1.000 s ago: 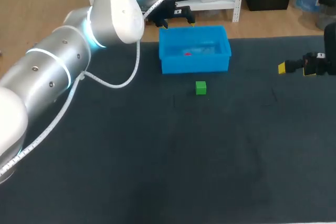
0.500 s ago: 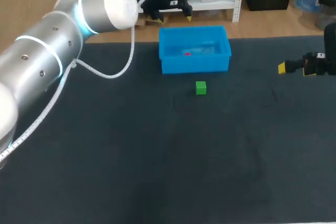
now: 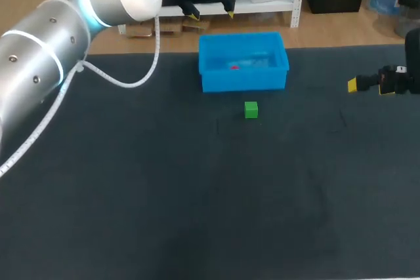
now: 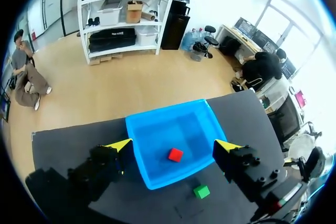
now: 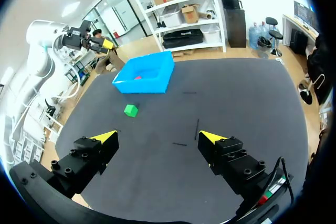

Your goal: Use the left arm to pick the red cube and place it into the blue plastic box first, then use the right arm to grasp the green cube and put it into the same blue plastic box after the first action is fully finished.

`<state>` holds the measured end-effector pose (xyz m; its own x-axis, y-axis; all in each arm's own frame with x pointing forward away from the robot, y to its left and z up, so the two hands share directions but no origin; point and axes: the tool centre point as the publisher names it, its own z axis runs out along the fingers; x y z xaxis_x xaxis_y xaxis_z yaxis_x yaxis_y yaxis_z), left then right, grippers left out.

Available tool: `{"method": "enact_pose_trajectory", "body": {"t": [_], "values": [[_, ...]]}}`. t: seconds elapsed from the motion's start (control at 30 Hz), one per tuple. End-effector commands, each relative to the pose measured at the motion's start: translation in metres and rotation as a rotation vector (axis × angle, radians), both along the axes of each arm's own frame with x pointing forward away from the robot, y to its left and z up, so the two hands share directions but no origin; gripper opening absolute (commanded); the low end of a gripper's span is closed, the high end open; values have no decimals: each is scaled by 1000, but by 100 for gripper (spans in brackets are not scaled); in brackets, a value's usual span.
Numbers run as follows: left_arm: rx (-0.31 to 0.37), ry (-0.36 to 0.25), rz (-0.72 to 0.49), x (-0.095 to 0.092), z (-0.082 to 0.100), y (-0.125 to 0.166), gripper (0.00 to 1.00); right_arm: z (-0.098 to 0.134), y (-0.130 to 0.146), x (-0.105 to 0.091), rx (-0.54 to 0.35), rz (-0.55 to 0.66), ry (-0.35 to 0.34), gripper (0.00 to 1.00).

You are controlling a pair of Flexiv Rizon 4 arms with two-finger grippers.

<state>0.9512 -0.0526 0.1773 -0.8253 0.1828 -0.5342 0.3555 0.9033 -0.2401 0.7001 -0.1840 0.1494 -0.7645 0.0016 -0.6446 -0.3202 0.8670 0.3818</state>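
Note:
The red cube (image 3: 234,66) (image 4: 175,154) lies inside the blue plastic box (image 3: 244,77) (image 4: 157,135) at the table's far middle. The green cube (image 3: 251,109) (image 4: 201,191) (image 5: 130,110) sits on the dark mat just in front of the box. My left gripper (image 3: 210,11) (image 4: 175,145) hangs open and empty high above the box's far left corner. My right gripper (image 3: 367,84) (image 5: 158,137) stands open and empty at the table's right side, well away from the green cube. In the right wrist view the box (image 5: 144,73) lies far ahead.
The dark mat (image 3: 197,195) covers the whole table, with bare room in front of and beside the green cube. My left arm (image 3: 59,37) slants in from the left, with its white cable (image 3: 125,83) hanging over the mat's far left.
My left arm has lifted and swung back leftwards, carrying its open gripper up and away from the box. The right arm and both cubes have not moved.

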Motion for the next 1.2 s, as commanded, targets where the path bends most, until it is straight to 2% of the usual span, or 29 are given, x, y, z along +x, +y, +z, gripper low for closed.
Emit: {"method": "enact_pose_trajectory", "body": {"t": [0.03, 0.5, 1.2], "values": [[-4, -19, -9, -12, 3, 5, 100, 0, 0, 0, 0, 1, 1, 100], [-17, -61, -94, -36, 11, 23, 100, 0, 0, 0, 0, 1, 1, 100], [-19, -77, -188, -62, 16, 62, 100, 0, 0, 0, 0, 1, 1, 100]]}}
